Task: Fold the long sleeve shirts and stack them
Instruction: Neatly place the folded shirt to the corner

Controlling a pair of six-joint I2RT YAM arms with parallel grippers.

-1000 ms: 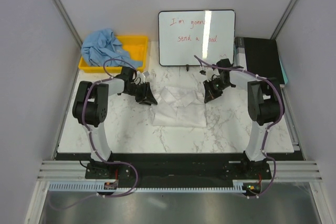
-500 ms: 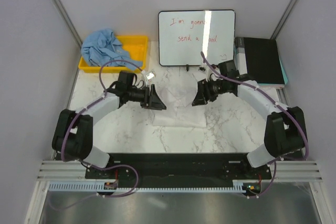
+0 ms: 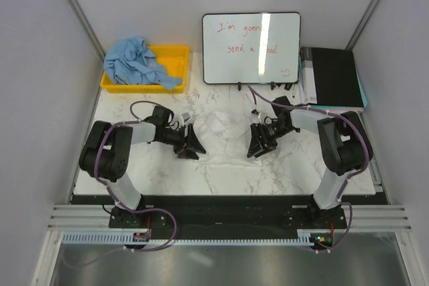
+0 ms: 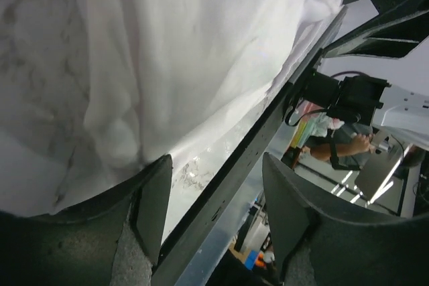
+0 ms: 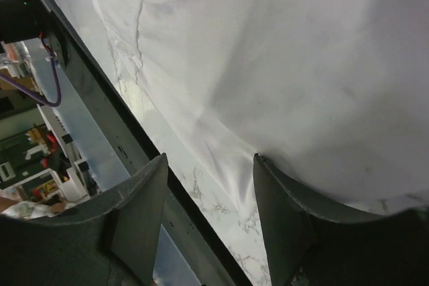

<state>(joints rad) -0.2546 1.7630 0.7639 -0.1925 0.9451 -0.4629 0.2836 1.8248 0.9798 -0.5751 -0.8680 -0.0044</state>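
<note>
A white long sleeve shirt [image 3: 226, 132] lies folded flat in the middle of the marble table [image 3: 295, 165]. My left gripper [image 3: 190, 145] sits low at its left side and my right gripper [image 3: 258, 145] at its right side, both near the shirt's front corners. In the left wrist view the white shirt [image 4: 188, 51] fills the upper left, and the left gripper [image 4: 214, 212] is open with one finger at the cloth's edge. The right gripper [image 5: 208, 219] is open too, with the white shirt [image 5: 301, 65] lying against one finger. A light blue long sleeve shirt [image 3: 137, 61] lies crumpled, spilling over the bin.
A yellow bin [image 3: 175, 58] stands at the back left under the blue shirt. A whiteboard [image 3: 251, 48] with red writing stands at the back centre. A black box [image 3: 333, 77] sits at the back right. The table's dark front edge [image 3: 228, 200] runs in front of both grippers.
Both grippers have moved from the shirt's far corners toward its near corners, staying at its sides. Their jaws have opened.
</note>
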